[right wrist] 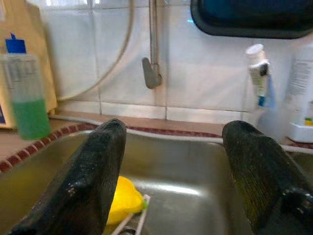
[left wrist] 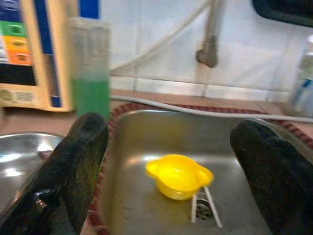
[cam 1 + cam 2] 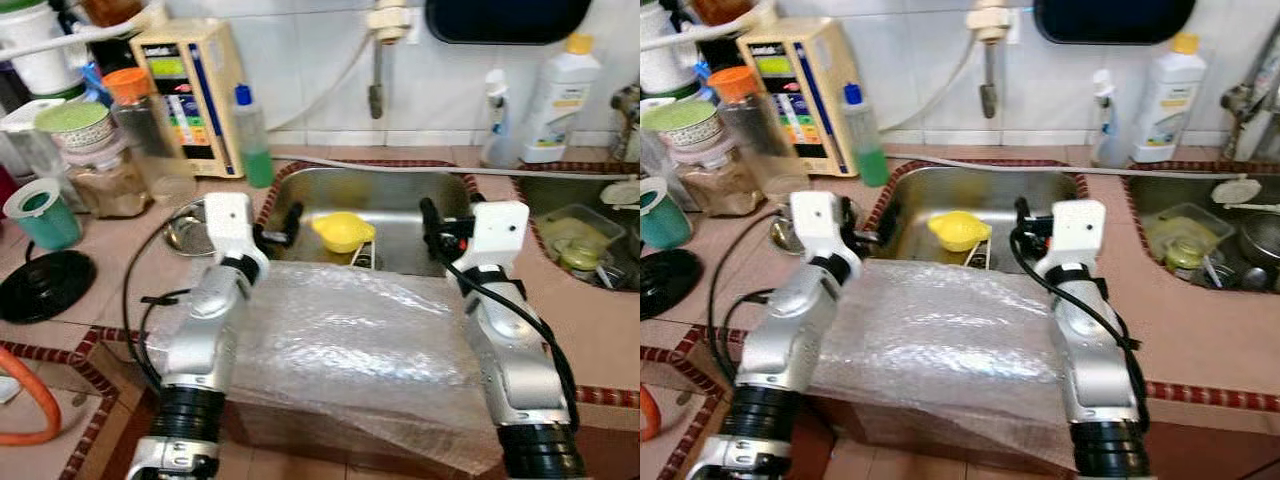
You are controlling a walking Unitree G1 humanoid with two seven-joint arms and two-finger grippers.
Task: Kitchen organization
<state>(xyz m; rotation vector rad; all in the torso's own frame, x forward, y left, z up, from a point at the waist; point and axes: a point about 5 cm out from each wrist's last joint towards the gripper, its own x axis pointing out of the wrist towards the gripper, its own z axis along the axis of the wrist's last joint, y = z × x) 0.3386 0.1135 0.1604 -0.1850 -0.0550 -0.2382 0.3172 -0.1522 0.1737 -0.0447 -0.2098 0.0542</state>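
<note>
Crinkly bubble wrap (image 3: 340, 350) covers the counter in front of the steel sink (image 3: 400, 195), both silver arms moving above it. Left gripper (image 3: 285, 228) and right gripper (image 3: 432, 228) hang over the basin, fingers spread wide, holding nothing. Between and just beyond them a small yellow plastic cup (image 3: 342, 231) sits by the drain (upright, handles out). A bottle of green liquid (image 3: 253, 140) stands at the sink's left corner.
</note>
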